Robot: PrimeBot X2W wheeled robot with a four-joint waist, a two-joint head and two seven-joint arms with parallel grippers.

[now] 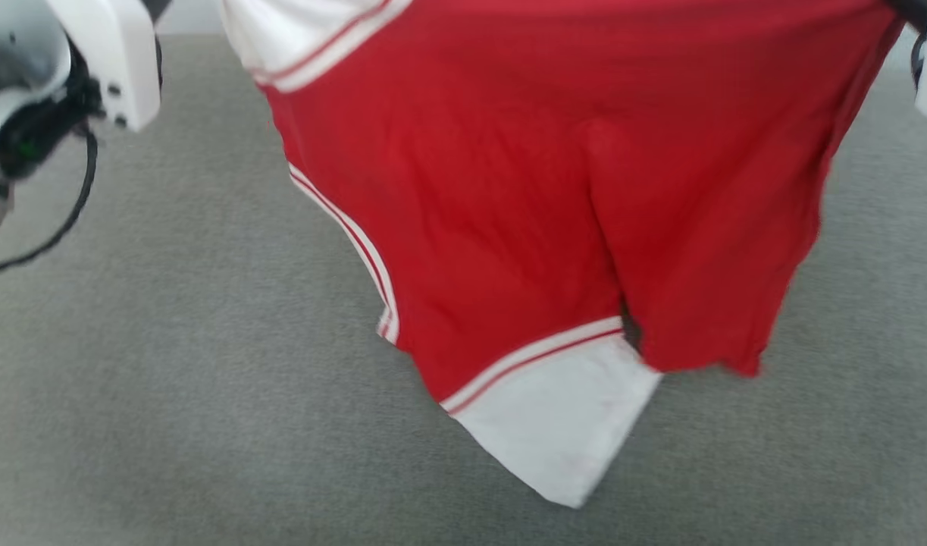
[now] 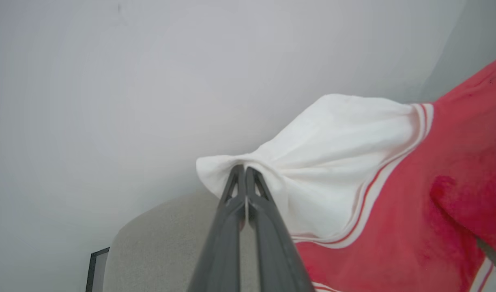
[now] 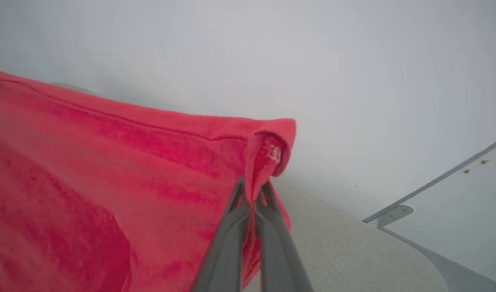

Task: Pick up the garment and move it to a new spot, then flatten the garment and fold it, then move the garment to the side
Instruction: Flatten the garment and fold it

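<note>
Grip on both sides is tight. The left gripper (image 2: pixel 245 168) has its jaws pressed together on the bunched end of one white sleeve (image 2: pixel 337 154), and the cloth puckers at the tips. The right gripper (image 3: pixel 254 187) is likewise pinched closed, on a folded red corner of the garment (image 3: pixel 110 174) along its hemmed edge. The garment (red body, striped trim) hangs stretched between the two, over the middle of the grey surface (image 1: pixel 145 394); whether its lowest point touches that surface I cannot tell. Count: two grippers, one garment, two sleeves. One sleeve is at the top near the left arm (image 1: pixel 107 61), and the other sleeve (image 1: pixel 562 432) dangles lowest.
</note>
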